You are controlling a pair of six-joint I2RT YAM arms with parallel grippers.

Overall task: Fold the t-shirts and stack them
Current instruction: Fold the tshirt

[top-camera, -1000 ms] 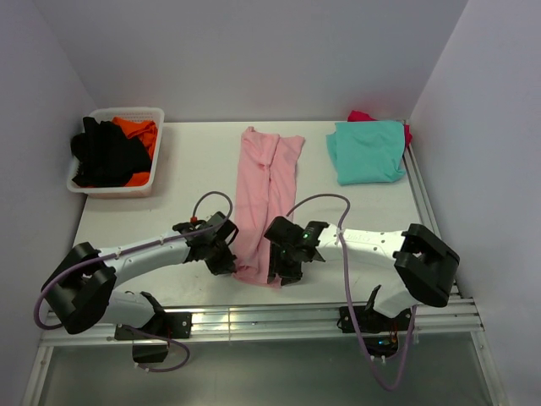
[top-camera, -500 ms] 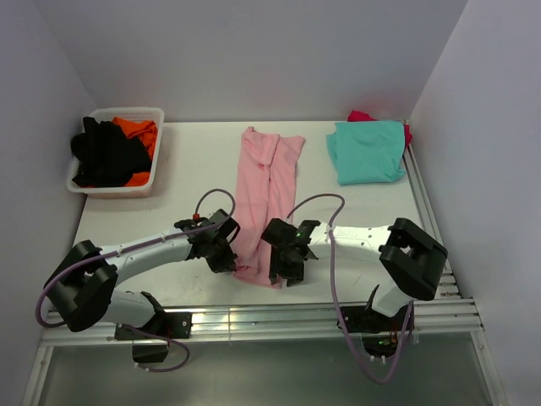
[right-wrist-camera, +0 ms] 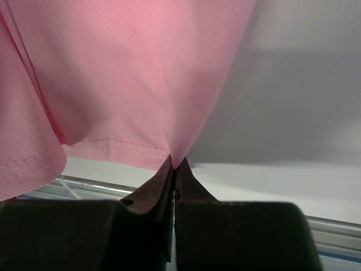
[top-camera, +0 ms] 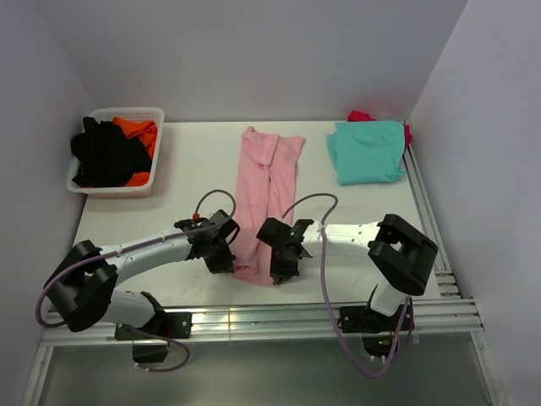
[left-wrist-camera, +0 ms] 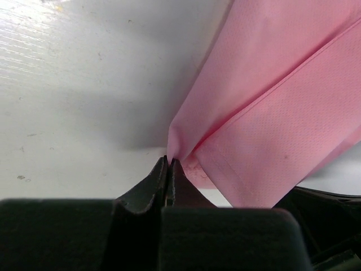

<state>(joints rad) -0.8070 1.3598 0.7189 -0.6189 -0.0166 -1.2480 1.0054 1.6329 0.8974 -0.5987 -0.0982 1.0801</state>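
Observation:
A light pink t-shirt (top-camera: 264, 194) lies folded lengthwise into a long strip down the middle of the table. My left gripper (top-camera: 230, 260) is shut on its near left corner, pinching the cloth (left-wrist-camera: 186, 141) at its tips (left-wrist-camera: 170, 161). My right gripper (top-camera: 277, 269) is shut on the near right corner, with the hem (right-wrist-camera: 124, 144) bunched at the tips (right-wrist-camera: 176, 164). A teal t-shirt (top-camera: 366, 150) lies folded at the back right on top of a magenta one (top-camera: 362, 116). Black (top-camera: 101, 152) and orange (top-camera: 139, 131) shirts fill the basket.
A white plastic basket (top-camera: 112, 188) stands at the back left of the table. A metal rail (top-camera: 254, 317) runs along the near table edge by the arm bases. Walls close in the left, back and right sides.
My right gripper has slid a little left onto the pink shirt's near right corner and shut on it. The left gripper has kept its hold and place.

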